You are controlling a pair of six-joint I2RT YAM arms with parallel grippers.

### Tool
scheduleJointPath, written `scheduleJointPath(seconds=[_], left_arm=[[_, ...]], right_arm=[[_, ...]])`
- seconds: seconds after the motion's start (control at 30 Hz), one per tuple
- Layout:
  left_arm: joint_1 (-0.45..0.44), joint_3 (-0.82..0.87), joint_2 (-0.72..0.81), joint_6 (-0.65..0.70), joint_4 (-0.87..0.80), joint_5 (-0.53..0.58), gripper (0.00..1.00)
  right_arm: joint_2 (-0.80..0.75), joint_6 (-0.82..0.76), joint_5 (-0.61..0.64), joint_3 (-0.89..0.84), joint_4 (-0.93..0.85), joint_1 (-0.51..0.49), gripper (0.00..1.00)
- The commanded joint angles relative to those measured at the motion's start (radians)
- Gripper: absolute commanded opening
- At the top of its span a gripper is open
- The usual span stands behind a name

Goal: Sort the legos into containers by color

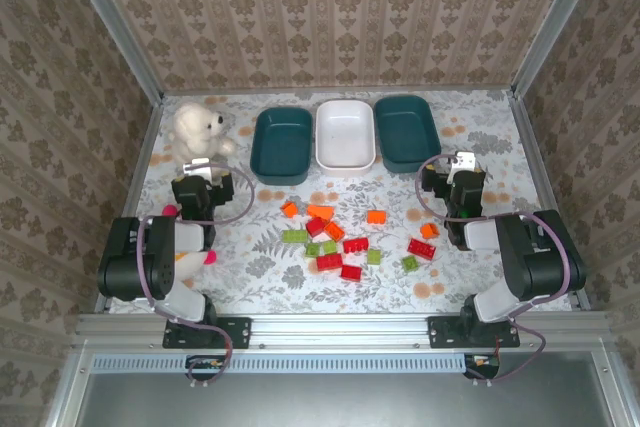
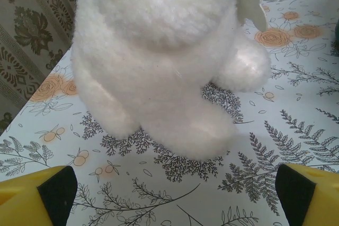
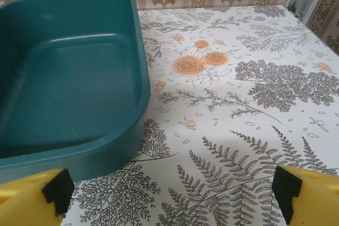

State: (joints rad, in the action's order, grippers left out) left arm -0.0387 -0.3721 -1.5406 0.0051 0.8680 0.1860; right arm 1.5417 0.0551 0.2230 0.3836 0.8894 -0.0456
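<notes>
Several red, orange and light green legos (image 1: 345, 243) lie scattered on the table's middle, between the two arms. Three tubs stand in a row at the back: a dark teal one (image 1: 281, 143), a white one (image 1: 346, 134) and a second dark teal one (image 1: 406, 132), all empty. My left gripper (image 1: 203, 179) sits at the left, open, nothing between its yellow fingers (image 2: 37, 197), facing a white plush. My right gripper (image 1: 457, 175) is open and empty too, with the right teal tub (image 3: 69, 78) just ahead on its left.
A white plush bear (image 1: 197, 129) sits at the back left, close in front of the left gripper, where the plush bear (image 2: 159, 56) looms large. A pink and white toy (image 1: 195, 259) peeks from under the left arm. Patterned walls enclose the table.
</notes>
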Motion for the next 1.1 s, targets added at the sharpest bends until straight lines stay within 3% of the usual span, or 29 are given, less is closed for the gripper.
scheduleJointPath(seconds=[0.0, 0.73, 0.83, 0.97, 1.03, 1.07], left_arm=[[-0.004, -0.012, 0.002, 0.019, 0.034, -0.010, 1.00], [-0.016, 0.017, 0.041, 0.040, 0.066, -0.006, 1.00], [-0.121, 0.036, 0.193, 0.105, -0.007, 0.171, 1.00], [-0.256, 0.007, 0.442, 0.111, -0.223, 0.289, 1.00], [-0.340, -0.053, 0.568, 0.123, -0.380, 0.327, 1.00], [-0.378, -0.077, 0.616, 0.130, -0.428, 0.332, 1.00]], right_arm=[[-0.012, 0.000, -0.025, 0.006, -0.001, 0.006, 1.00], [-0.037, 0.001, -0.006, 0.006, -0.006, 0.005, 1.00], [-0.214, 0.019, 0.100, 0.096, -0.302, -0.012, 1.00], [-0.423, 0.011, 0.156, 0.212, -0.456, -0.059, 1.00], [-0.496, 0.048, 0.177, 0.400, -0.700, -0.102, 1.00], [-0.505, 0.166, 0.196, 0.512, -0.874, -0.105, 1.00]])
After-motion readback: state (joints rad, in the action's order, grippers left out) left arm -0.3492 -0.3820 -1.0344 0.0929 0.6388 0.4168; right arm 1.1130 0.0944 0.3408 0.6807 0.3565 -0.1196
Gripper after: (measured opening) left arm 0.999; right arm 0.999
